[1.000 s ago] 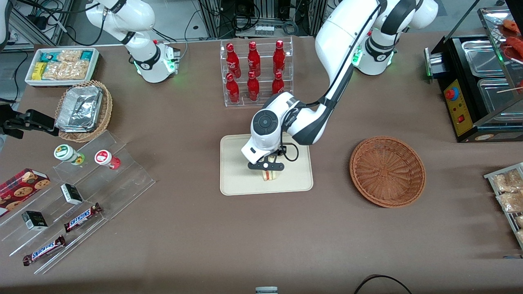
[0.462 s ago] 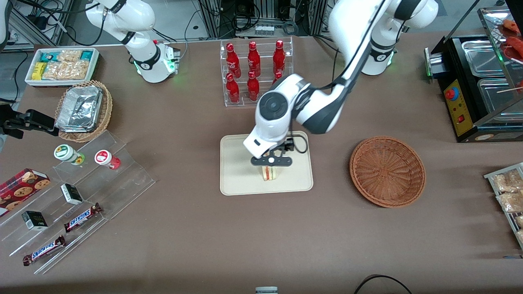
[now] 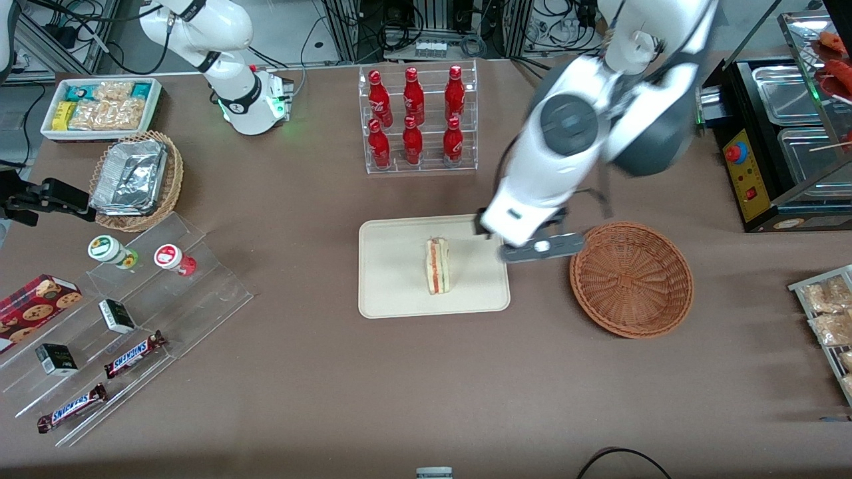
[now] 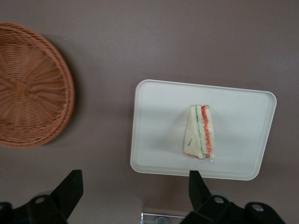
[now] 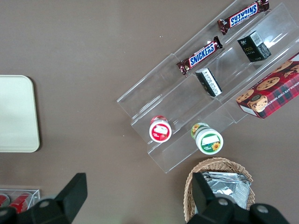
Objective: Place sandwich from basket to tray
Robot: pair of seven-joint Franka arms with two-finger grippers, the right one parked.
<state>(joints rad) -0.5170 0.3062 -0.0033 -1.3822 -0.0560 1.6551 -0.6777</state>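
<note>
The sandwich (image 3: 437, 266), a pale wedge with orange-red and green layers, lies on the cream tray (image 3: 389, 293) in the middle of the table; it also shows in the left wrist view (image 4: 199, 131) on the tray (image 4: 154, 154). The reddish-brown wicker basket (image 3: 631, 278) stands empty beside the tray, toward the working arm's end, and shows in the left wrist view (image 4: 28, 84). My left gripper (image 3: 542, 247) is open and empty, raised high above the table between tray and basket. Its fingertips (image 4: 71, 183) stand wide apart.
A clear rack of red bottles (image 3: 416, 120) stands farther from the front camera than the tray. A tan basket with foil containers (image 3: 136, 179), a white snack bin (image 3: 100, 106) and an acrylic stand with candy bars (image 3: 126, 319) lie toward the parked arm's end. A black machine (image 3: 779, 140) stands at the working arm's end.
My gripper let go of the sandwich on the tray, rose, and moved sideways toward the basket. The sandwich now lies free on the tray.
</note>
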